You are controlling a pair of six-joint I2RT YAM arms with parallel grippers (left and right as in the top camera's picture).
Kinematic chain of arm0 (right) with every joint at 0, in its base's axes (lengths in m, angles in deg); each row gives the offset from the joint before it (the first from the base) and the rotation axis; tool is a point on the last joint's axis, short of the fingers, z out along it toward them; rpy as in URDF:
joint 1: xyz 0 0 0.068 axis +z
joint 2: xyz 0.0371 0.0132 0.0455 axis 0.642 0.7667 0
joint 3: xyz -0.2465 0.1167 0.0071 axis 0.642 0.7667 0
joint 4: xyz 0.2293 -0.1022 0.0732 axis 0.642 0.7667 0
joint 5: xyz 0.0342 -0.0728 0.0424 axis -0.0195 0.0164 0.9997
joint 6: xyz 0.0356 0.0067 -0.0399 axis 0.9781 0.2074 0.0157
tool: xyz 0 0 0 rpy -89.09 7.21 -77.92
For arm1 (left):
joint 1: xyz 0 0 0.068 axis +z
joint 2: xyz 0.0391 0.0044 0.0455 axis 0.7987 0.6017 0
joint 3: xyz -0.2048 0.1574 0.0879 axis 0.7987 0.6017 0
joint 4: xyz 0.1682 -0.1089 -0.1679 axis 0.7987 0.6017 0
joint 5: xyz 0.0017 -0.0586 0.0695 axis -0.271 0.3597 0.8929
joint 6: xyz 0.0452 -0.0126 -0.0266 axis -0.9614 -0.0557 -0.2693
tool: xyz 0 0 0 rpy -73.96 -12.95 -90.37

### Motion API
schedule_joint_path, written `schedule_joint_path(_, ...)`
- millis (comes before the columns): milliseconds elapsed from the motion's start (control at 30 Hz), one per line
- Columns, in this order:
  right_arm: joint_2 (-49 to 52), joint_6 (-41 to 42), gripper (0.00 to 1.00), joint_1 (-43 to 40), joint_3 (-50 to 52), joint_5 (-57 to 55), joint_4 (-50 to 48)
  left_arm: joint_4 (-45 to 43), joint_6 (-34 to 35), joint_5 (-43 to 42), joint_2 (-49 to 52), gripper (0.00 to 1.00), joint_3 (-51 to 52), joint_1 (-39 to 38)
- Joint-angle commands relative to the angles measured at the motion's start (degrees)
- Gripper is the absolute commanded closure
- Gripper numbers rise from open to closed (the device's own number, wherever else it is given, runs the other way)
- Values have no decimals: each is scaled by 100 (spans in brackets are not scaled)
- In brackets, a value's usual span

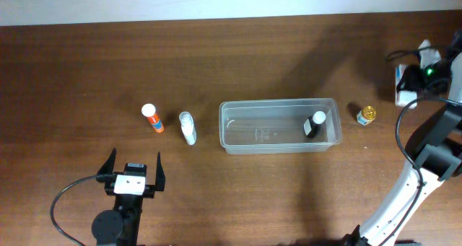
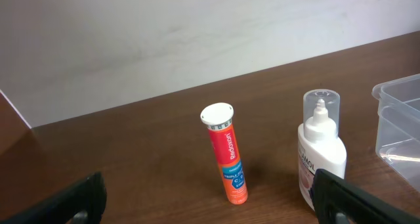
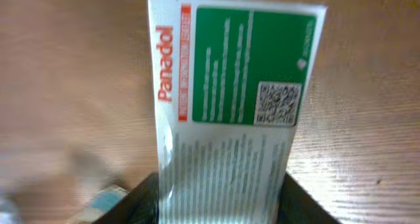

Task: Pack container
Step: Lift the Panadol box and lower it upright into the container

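Note:
The clear plastic container (image 1: 225, 128) stands at the table's middle, with a small dark bottle with a white cap (image 1: 315, 123) inside at its right end. An orange tube (image 1: 152, 119) and a white squeeze bottle (image 1: 188, 128) stand left of it. Both also show in the left wrist view: the tube (image 2: 226, 155), the bottle (image 2: 321, 152) and the container's corner (image 2: 399, 109). My left gripper (image 1: 133, 171) (image 2: 207, 207) is open and empty, in front of the tube. My right gripper (image 1: 410, 78) (image 3: 220, 207) at the far right is shut on a white and green Panadol box (image 3: 230, 112) (image 1: 401, 87).
A small yellow bottle (image 1: 367, 115) stands just right of the container. The pale wall runs along the table's far edge. The right arm's white link and black cable (image 1: 401, 141) cross the right side of the table.

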Motion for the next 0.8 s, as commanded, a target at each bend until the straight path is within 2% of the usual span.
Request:
schedule_joint_path(0, -52, 260, 55, 186, -1117, 809, 723, 11, -68, -79, -28, 0, 24, 33)
schedule_joint_path(167, -229, 315, 55, 568, -2557, 1113, 2039, 11, -68, -79, -28, 0, 24, 33)
schedule_joint_path(233, -426, 831, 59, 789, -2830, 979, 2103, 11, -68, -79, -28, 0, 24, 33)
schedule_joint_path(367, -999, 1163, 59, 1331, -2848, 955, 2103, 11, -68, -79, -28, 0, 24, 33)
schedule_joint_path(567, -2011, 1663, 58, 2505, -2409, 481, 2105, 11, -68, -79, -28, 0, 24, 33)
schedule_joint_path(767, -3147, 2035, 57, 3895, -623, -529, 2103, 9, -68, -81, -28, 0, 24, 33)
